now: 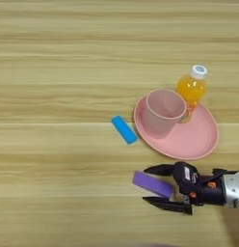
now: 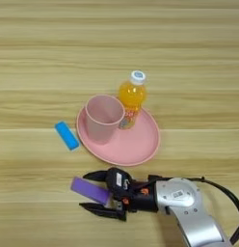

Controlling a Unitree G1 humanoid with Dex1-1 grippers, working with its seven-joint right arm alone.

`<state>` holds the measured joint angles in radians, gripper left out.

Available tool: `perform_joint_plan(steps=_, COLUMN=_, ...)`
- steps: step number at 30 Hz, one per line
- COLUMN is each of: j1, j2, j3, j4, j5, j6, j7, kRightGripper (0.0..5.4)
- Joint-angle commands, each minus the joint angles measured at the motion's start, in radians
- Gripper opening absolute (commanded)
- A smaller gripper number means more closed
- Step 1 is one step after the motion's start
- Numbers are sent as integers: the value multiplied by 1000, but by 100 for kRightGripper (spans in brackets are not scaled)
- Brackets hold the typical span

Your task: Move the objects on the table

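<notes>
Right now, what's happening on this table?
The robot's right arm reaches in low from the right, and its tool has its two black fingers spread around the purple block, which lies flat on the table; whether they touch it can't be told. Beyond it, the pink cup stands upright on the pink plate. The orange-juice bottle stands at the plate's far edge. The blue block lies left of the plate.

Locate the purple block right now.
The purple block lies low on the table, between the open right gripper fingers, below the pink plate.
</notes>
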<state>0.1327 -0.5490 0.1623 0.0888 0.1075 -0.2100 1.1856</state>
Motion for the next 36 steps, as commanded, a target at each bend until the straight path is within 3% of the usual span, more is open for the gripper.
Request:
perform_joint_plan(steps=1, j1=-25, j2=-36, j3=-12, j4=-4, j5=-19, j6=-7, j7=-43, kRightGripper=252)
perform_joint_plan(steps=13, j1=-28, j2=-34, j3=-16, j4=-7, j5=-2, j6=-13, j7=-38, kRightGripper=142)
perform_joint_plan(steps=21, j1=-49, j2=-28, j3=-63, j4=-31, j5=48, j6=-18, j7=-50, kRightGripper=142)
perform_joint_plan(steps=29, j1=-70, j2=-49, j3=-175, j4=-128, j5=176, j6=18, j7=-51, kRightGripper=142)
perform_joint_plan(steps=36, j1=-82, j2=-97, j3=-248, j4=-70, j5=169, j6=3, j7=-40, kRightGripper=142)
